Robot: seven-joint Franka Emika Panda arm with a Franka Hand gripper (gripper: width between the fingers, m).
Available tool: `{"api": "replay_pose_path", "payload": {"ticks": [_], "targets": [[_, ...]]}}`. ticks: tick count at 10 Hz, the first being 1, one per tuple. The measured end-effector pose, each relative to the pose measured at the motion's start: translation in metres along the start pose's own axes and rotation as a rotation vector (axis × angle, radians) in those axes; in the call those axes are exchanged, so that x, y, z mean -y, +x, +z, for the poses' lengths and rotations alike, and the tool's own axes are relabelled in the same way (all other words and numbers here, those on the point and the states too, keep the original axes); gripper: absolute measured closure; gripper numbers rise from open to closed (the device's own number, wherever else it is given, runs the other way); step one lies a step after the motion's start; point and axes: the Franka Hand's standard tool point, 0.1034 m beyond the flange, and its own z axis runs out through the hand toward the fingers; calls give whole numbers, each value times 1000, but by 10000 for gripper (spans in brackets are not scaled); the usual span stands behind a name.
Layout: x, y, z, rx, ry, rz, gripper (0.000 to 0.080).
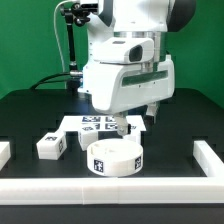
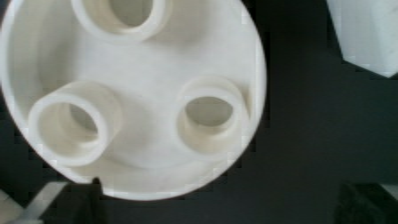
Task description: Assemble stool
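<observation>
The seat (image 1: 115,157) lay just beneath the hand (image 1: 133,122) (spread wide, holding nothing), its sockets (image 2: 71,128) facing upward.

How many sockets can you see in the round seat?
3 sockets, in the wrist view of the seat: one cut off at the picture's edge, two whole ones side by side. More may lie out of frame.

The arm (image 1: 135,30) fills the upper middle of the exterior view as a bulky body of smooth, rounded white shells, with a dark grey band at the joint near the top edge. Its lower white block (image 1: 128,75) has rounded corners and a thin grey seam, and the gripper (image 1: 132,122) beneath ends in 2 short pale fingers (image 1: 116,124).
</observation>
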Motion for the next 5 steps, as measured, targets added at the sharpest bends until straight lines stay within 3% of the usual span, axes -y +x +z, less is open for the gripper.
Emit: {"api": "replay_pose_path", "payload": {"ticks": [5], "targets": [[0,-9,21,15,15,-5,150]]}}
